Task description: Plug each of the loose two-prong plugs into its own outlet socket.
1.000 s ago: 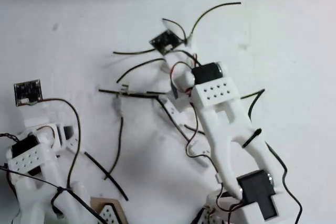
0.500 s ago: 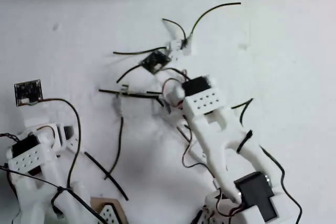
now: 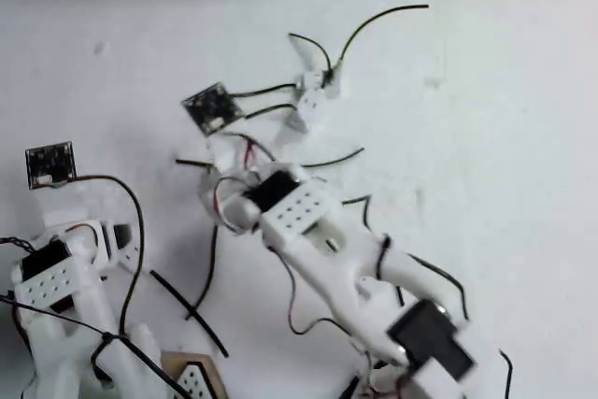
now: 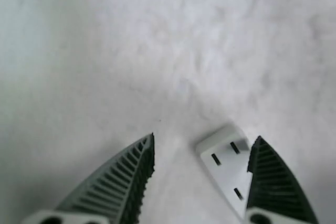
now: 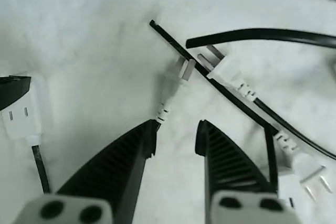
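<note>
While the right gripper hung spread over a white plug, the left gripper sat spread.
Outlet socket lay just beside 1 left finger.

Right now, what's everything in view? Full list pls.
Table: 1, white, under everything.
Plugs: 3, white, two-prong, loose beyond the right pincer.
Sockets: at least 3, white, one in the gap of the left pincer, next to one finger, others on either side of the right pincer.
Block: 1, white, far centre, cords attached; can't tell if it's a socket.
Cords: several, black, strewn mid-table.
Brown piece: 1, near edge.
Modules: 2, black squares, wired, one by each arm.
Arms: 2, white; left arm near-left, right arm stretched to mid-table.
Pincers: 2, black fingers, both open; right one empty.
</note>
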